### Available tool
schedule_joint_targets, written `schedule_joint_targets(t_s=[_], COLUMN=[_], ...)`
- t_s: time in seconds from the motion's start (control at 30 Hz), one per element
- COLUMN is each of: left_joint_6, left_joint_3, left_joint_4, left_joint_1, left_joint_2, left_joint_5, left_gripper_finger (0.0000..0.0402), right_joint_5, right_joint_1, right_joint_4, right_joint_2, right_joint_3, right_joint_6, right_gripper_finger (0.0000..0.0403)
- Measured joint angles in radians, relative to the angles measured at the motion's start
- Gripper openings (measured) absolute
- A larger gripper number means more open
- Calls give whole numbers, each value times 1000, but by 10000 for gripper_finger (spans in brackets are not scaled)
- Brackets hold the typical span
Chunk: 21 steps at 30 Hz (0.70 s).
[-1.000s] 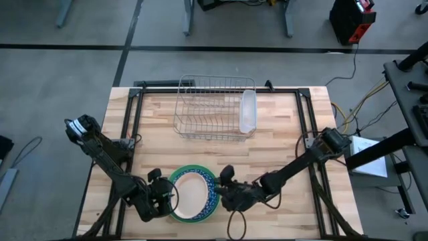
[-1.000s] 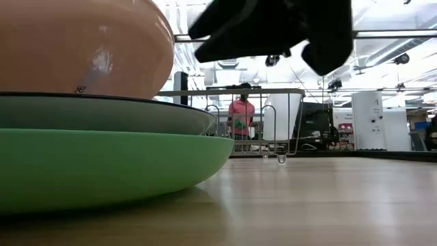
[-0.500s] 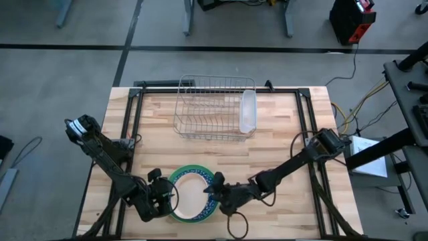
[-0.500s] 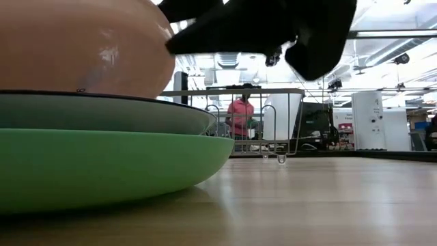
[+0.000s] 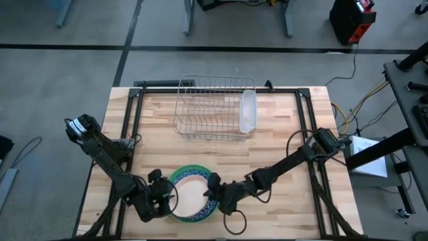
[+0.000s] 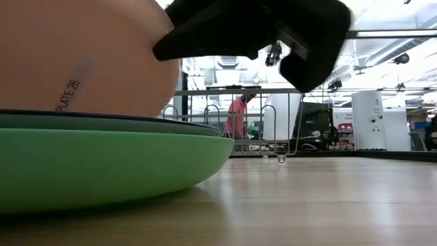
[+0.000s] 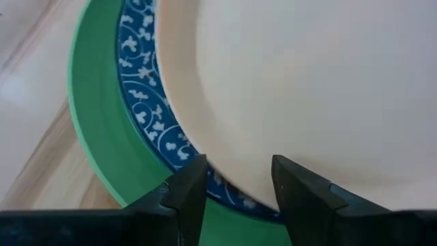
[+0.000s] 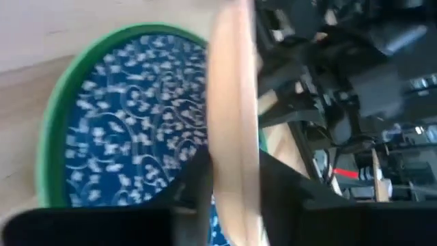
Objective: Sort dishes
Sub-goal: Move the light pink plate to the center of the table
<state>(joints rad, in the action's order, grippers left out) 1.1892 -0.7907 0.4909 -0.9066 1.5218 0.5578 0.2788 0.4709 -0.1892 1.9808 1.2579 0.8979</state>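
Right gripper (image 5: 215,194) is in on the stack at the near edge of the counter (image 5: 281,140), its fingers pinching the rim of the peach bowl (image 5: 189,196) on the right side. In its wrist view the bowl's edge runs straight between the two dark fingers, so the bite is on the lip only.

That bowl looks stiff and glossy, probably ceramic: brittle, slick, and heavy enough to swing on a rim pinch. A thin lip gives little purchase, so I'd want the fingers deep over the edge and the lift slow.

Below it sits the blue patterned plate (image 7: 147,116), then the big green plate (image 7: 95,137) on the counter. The bowl faces up and looks tipped, its right edge raised off the blue plate in the low view. It's round, so no long axis to speak of.

Left gripper (image 7: 235,188) waits just beside the stack's left side, fingers spread, the rims of the plates showing between them.

The wire rack (image 5: 215,107) stands well apart at the far side.
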Motion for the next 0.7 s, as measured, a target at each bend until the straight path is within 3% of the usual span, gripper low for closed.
schedule_joint_targets(t_s=[0.13, 0.3, 0.53, 0.7], left_joint_6=[-30, -59, -63, -87], left_joint_3=[-55, -183, -358, -408], left_joint_4=[48, 224, 524, 628], left_joint_1=[0, 1, -2, -8], left_joint_2=[-3, -5, -5, -5], left_joint_5=[4, 52, 138, 147], left_gripper_finger=[155, 155, 155, 155], right_joint_5=[-28, 19, 264, 392], right_joint_1=[8, 11, 59, 80], right_joint_4=[54, 84, 177, 403], right_joint_2=[0, -5, -27, -74], right_joint_3=[-2, 24, 52, 56], right_joint_6=[-4, -36, 18, -162], right_gripper_finger=[14, 11, 2, 1])
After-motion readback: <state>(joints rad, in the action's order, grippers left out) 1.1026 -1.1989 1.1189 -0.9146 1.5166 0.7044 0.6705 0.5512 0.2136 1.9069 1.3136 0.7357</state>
